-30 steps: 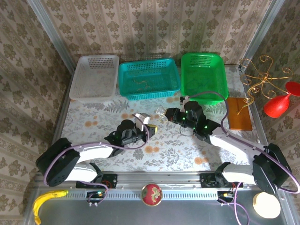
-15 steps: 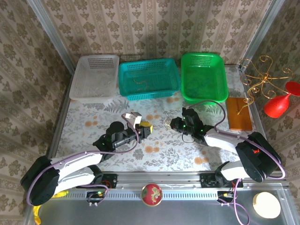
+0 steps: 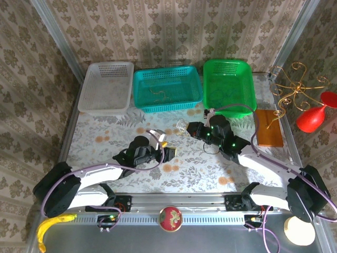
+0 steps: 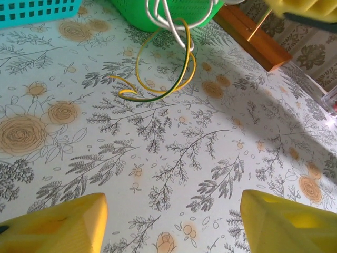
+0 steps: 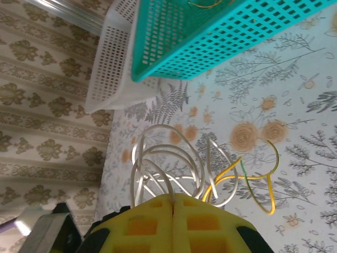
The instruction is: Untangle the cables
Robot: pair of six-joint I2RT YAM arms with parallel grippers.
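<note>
My right gripper (image 5: 174, 203) is shut on a bundle of white cables (image 5: 168, 158) that loop out past its yellow fingertips. A yellow-green cable (image 5: 247, 179) hangs tangled in the same clump and curls down toward the table. In the top view this right gripper (image 3: 188, 128) holds the clump of cables (image 3: 181, 125) just above the table's middle. My left gripper (image 3: 168, 147) sits lower left of it, open. In the left wrist view its yellow fingers (image 4: 52, 226) stand wide apart over bare tablecloth, with the yellow-green cable (image 4: 158, 79) dangling ahead of them.
Three baskets line the far edge: white (image 3: 108, 84), teal (image 3: 167, 87) with some wire inside, and green (image 3: 229, 87). A wooden board (image 3: 268, 128) and a gold wire stand (image 3: 295, 87) are at the right. A banana (image 3: 50, 224) and a red ball (image 3: 170, 217) lie on the near rail.
My left gripper has gone from shut to open and shifted slightly left and nearer. My right gripper dipped toward the table, then came back up with the clump still held.
</note>
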